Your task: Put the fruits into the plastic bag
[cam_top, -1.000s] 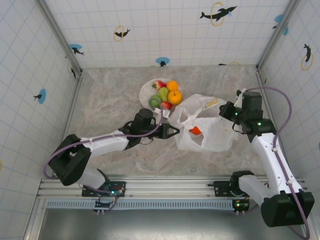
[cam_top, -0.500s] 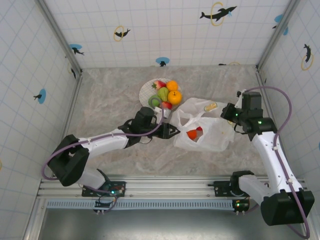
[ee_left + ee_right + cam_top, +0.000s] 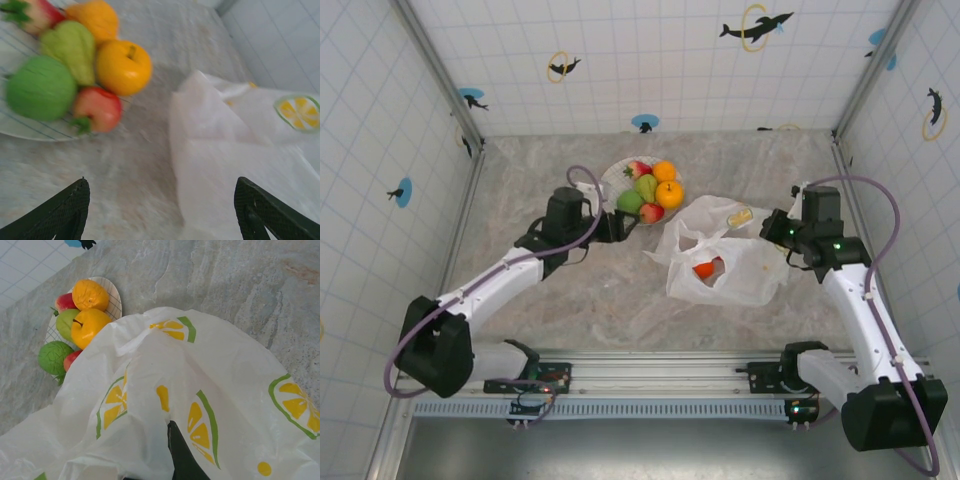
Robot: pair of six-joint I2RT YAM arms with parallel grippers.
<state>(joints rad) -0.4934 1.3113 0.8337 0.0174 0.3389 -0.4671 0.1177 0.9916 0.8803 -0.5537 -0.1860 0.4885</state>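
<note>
The left gripper (image 3: pixel 160 217) hangs empty with its fingers spread wide, well above the marble table (image 3: pixel 540 290), pointing toward the upper right of the overhead frame. Just beyond its tips, in the upper left of the left wrist view, sits the plate (image 3: pixel 17 127) heaped with six of the fruits: one strawberry (image 3: pixel 30 12), one orange, one yellow fruit, one pear (image 3: pixel 70 45), one green apple (image 3: pixel 40 87) and one small red fruit (image 3: pixel 97 107) at the near rim. The pear's long axis runs from upper left to lower right in that view. In the overhead view the plate lies centre top, and the plastic bag (image 3: pixel 750 280) lies to its lower right, near but apart from it. The bag's long axis runs left to right, with a handle loop toward the left and the mouth gaping upward. One orange-red fruit (image 3: pixel 705 268) shows inside. The right gripper (image 3: pixel 775 228) is pinched on the bag's right edge, and in its own view one dark finger (image 3: pixel 182 460) is wrapped in plastic.
</note>
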